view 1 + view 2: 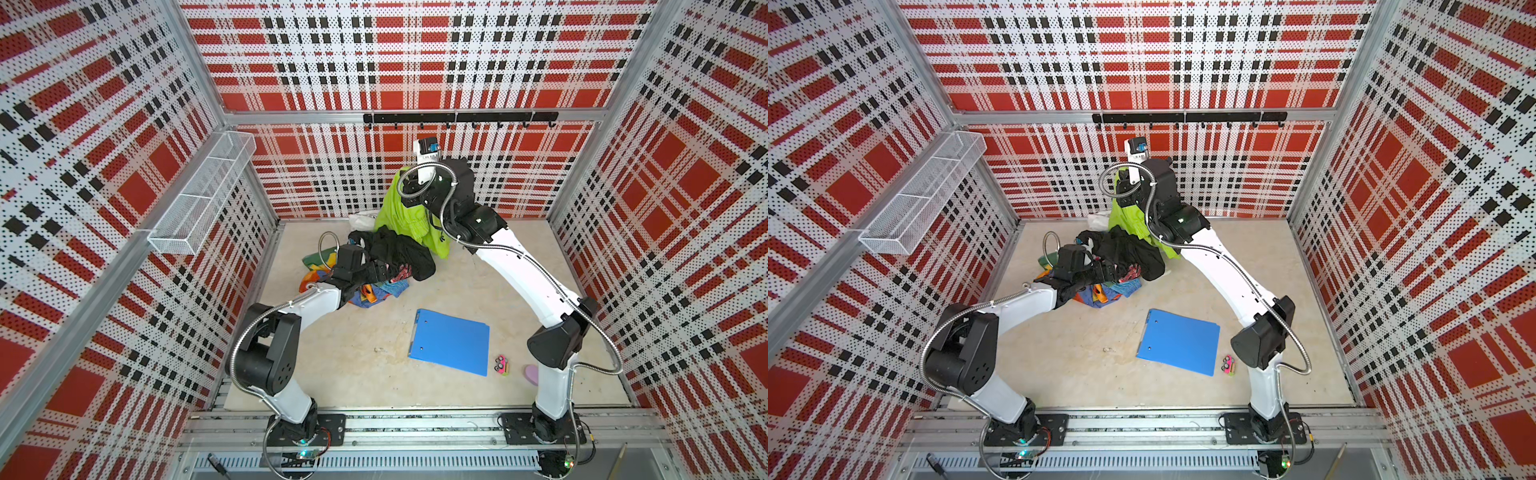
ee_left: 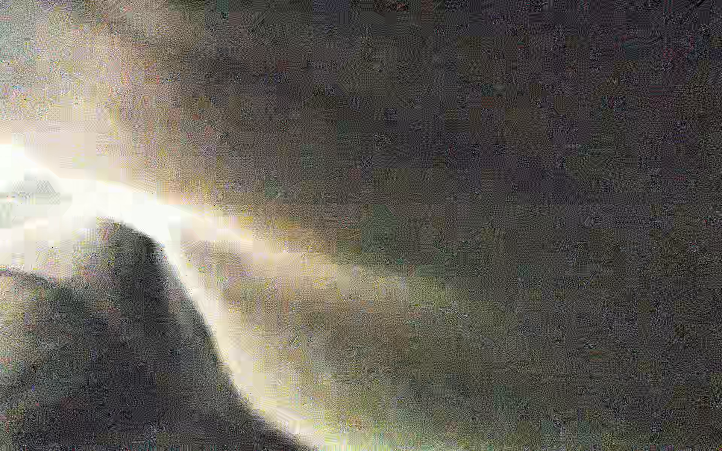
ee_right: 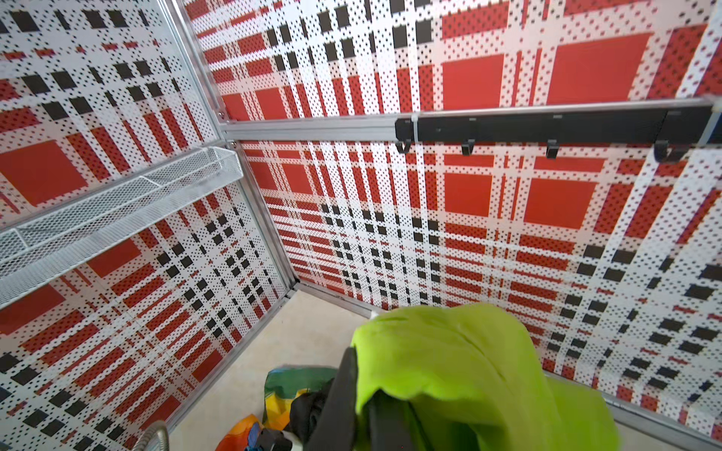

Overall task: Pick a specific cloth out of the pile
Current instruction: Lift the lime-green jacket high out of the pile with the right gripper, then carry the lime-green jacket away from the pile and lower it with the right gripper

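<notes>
The lime-green cloth (image 1: pixel 395 216) (image 1: pixel 1128 216) hangs from my right gripper (image 1: pixel 409 183) (image 1: pixel 1123 185), raised near the back wall. The jaws are shut on its top fold, and in the right wrist view the cloth (image 3: pixel 461 363) drapes over the dark fingers (image 3: pixel 340 402). Its lower end reaches the table beside the pile (image 1: pixel 374 286) (image 1: pixel 1100 291) of rainbow patchwork, black and white fabric. My left gripper (image 1: pixel 384 270) (image 1: pixel 1111 270) lies low in the pile, with the black garment (image 1: pixel 403 253) draped over it. The left wrist view is dark and blurred by fabric.
A blue folder (image 1: pixel 451 343) lies on the table in front of the pile, with a small pink toy (image 1: pixel 503 365) to its right. A white wire basket (image 1: pixel 203 195) hangs on the left wall. A black hook rail (image 1: pixel 457 117) runs along the back wall.
</notes>
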You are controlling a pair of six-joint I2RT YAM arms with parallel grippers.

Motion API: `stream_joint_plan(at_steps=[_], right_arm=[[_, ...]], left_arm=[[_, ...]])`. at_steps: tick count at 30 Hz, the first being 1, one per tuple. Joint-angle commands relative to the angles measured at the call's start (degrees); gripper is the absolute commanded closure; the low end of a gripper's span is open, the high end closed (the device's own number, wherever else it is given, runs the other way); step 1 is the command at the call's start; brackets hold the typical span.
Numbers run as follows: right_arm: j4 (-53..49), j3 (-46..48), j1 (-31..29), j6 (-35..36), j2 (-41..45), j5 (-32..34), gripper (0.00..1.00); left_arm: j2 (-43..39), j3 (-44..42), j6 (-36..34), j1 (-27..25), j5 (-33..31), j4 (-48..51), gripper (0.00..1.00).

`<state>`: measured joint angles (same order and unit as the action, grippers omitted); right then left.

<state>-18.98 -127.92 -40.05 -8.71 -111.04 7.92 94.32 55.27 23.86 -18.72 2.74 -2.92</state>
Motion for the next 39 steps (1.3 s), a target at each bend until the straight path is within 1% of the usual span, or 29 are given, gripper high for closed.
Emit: stream_joint_plan(at_steps=[1,5,11,15,16,21,28,30,32,35,39], right_arm=[[8.69,-3.73,-0.2,2.85,0.39,-1.18,0.96],[9.5,-6.37,-0.2,5.12,0.48,0.31,0.96],[15.41,-3.34,-0.2,9.11,3.56,3.42,0.95],[18.81,-2.78,-0.2,12.86,5.48,5.6,0.95],[19.52,-2.87,-0.05,13.91,5.88,6.76,0.95],[23.63,-2.62,0.22,17.95,8.24,8.32,0.93],[31.98,1.83,0.48,23.39,12.96,11.78,0.92],[34.11,3.0,0.86,25.0,14.42,12.82,0.93],[36.39,4.5,1.28,27.61,16.04,13.67,0.95],[37.97,5.59,3.05,29.97,18.33,13.91,0.97],[38.21,6.83,6.57,29.98,21.72,14.74,0.97]], left_arm=[[-1.68,-0.58,0.48,0.26,0.37,-0.28,0.01],[-2.01,-1.29,0.97,0.34,-0.37,0.23,0.01],[-3.65,-2.42,1.37,1.38,-0.29,1.65,0.01],[-6.44,-3.1,0.59,1.49,0.51,1.75,0.01],[-7.6,-3.27,0.33,1.49,0.83,1.69,0.01],[-13.62,-4.44,-1.14,1.58,3.32,0.33,0.01],[-23.41,-5.24,-3.85,1.8,5.12,-0.26,0.01],[-26.16,-5.58,-4.0,2.36,6.7,-0.27,0.01],[-28.46,-5.61,-5.79,2.82,8.21,0.65,0.01],[-32.1,-6.45,-6.76,2.9,9.52,1.87,0.01],[-37.59,-9.73,-6.88,3.01,13.27,1.78,0.01]])
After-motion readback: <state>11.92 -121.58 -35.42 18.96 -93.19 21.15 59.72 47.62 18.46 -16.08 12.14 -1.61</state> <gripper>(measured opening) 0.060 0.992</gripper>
